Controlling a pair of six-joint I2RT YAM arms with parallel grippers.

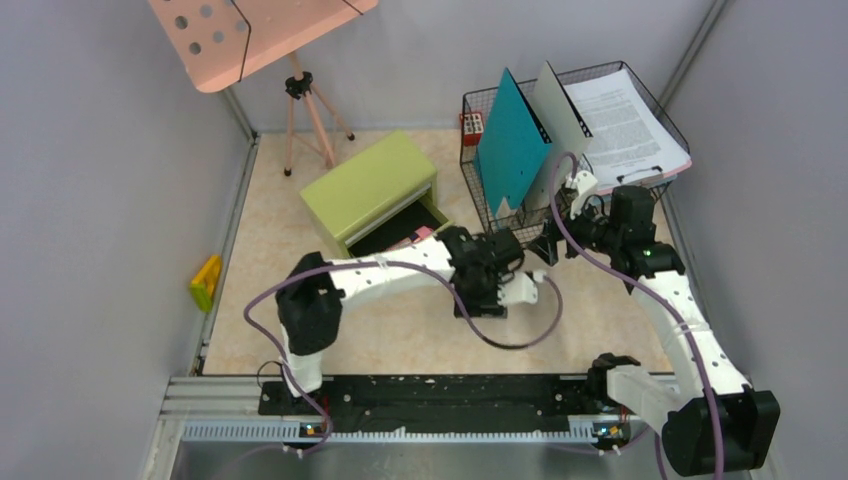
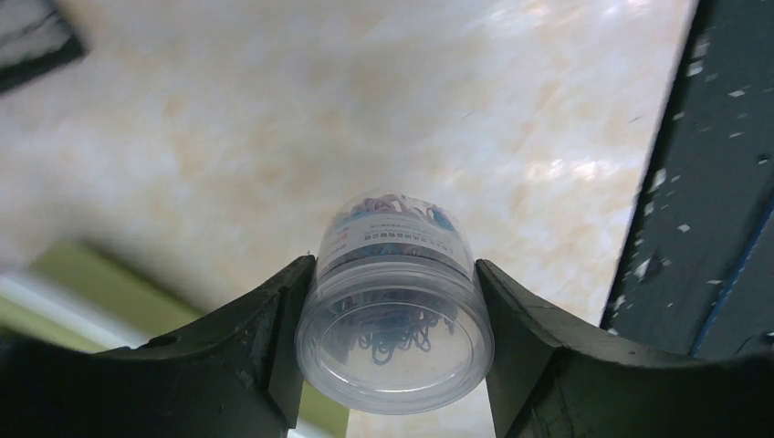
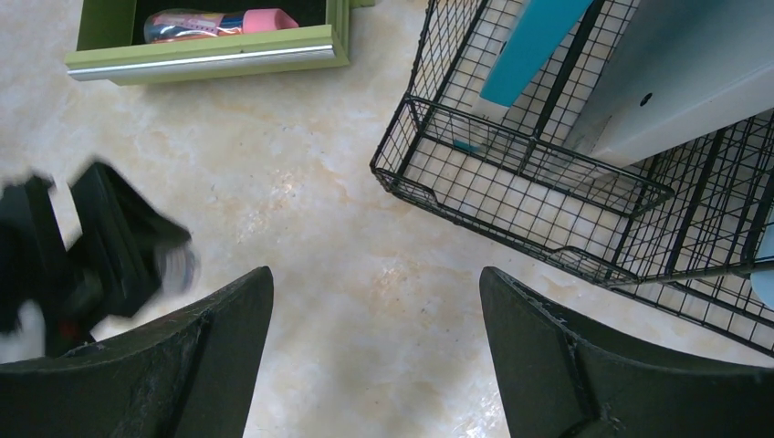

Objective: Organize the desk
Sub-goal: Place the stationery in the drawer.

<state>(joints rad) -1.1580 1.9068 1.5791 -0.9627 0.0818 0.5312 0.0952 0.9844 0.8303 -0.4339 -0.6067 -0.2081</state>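
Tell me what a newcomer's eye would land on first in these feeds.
The left gripper pinches a clear tub of paper clips over the middle of the desk. At the far left of it, the olive-green drawer box stands open with a pink item inside. At the far right, a black wire rack holds a teal folder upright.

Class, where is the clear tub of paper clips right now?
Left wrist view, centre: the clear tub of paper clips sits between the fingers of the left gripper, both touching its sides, over the middle of the desk, right of the green drawer box.
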